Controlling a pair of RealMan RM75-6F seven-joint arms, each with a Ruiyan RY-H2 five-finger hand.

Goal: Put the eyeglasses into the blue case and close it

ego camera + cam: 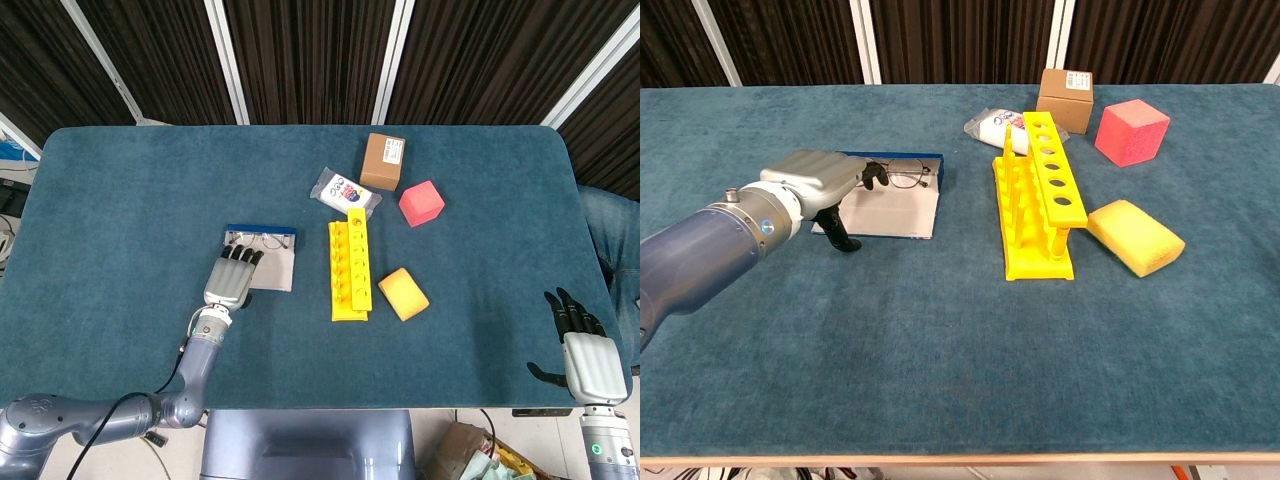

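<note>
— Where is the left robot hand [229,281]?

— Palm down over the near left part of the open blue case [902,192], its dark fingertips [873,174] reaching toward the far end. The fingers lie fairly straight and close together, and nothing is gripped in them.

— And the eyeglasses [902,178]?

— Lying in the case along its blue far wall, lenses side by side. The fingertips are at the left lens (whether they actually touch the frame I cannot tell, since the hand covers that spot in both views). The pale lining of the case shows to the right of the hand.

— What about the right robot hand [580,351]?

— Well apart, at the near right edge of the tabletop [130,190], fingers spread, holding nothing.

— What else lies out there?

— Just right of the case stands a yellow rack [1037,195] with a row of round holes. A yellow sponge [1135,236] sits beside its near right end. Farther back are a white packet [992,126], a brown cardboard box [1064,99] and a pink cube [1131,131], all on the blue-green cloth.
</note>
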